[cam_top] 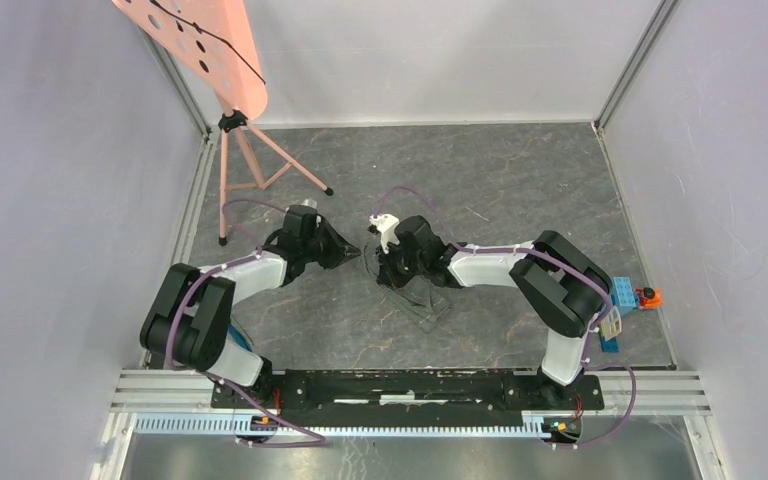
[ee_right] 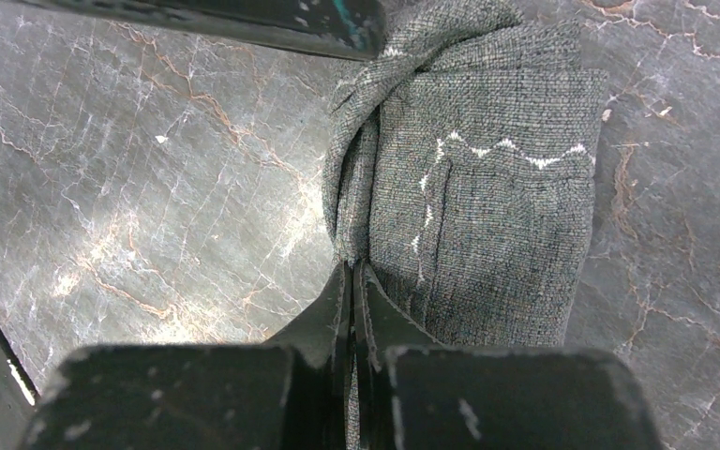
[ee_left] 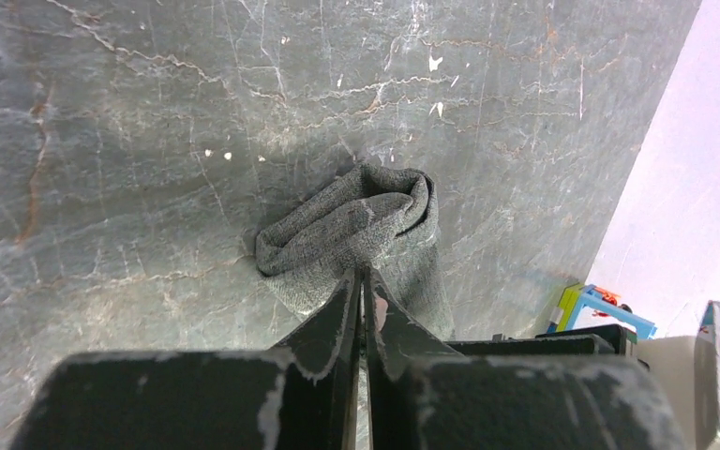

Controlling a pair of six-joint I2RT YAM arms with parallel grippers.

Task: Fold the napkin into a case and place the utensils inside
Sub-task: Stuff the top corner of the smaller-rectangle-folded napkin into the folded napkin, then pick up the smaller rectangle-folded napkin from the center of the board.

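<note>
**Top view.** Both arms are seen reaching inward over the slate floor (cam_top: 500,180). The left gripper (cam_top: 352,252) and right gripper (cam_top: 384,264) are placed near each other at mid-floor; how the jaws stand cannot be told from here. The napkin (cam_top: 425,303) is made out only faintly, as a dark crumpled shape just below the right gripper. A blue, orange and green block (cam_top: 617,300) is noted at the right edge and a salmon stand (cam_top: 200,45) at far left.

**Left wrist.** The left gripper (ee_left: 364,286) is seen with jaws pressed together, a fold of the napkin (ee_left: 356,225) pinched at the tips. The cloth is bunched in a rolled lump on the floor just ahead.

**Right wrist.** The right gripper (ee_right: 352,277) is clamped on a gathered fold of the napkin (ee_right: 497,216). The rest is laid flat to the right, white zigzag stitching exposed.
</note>
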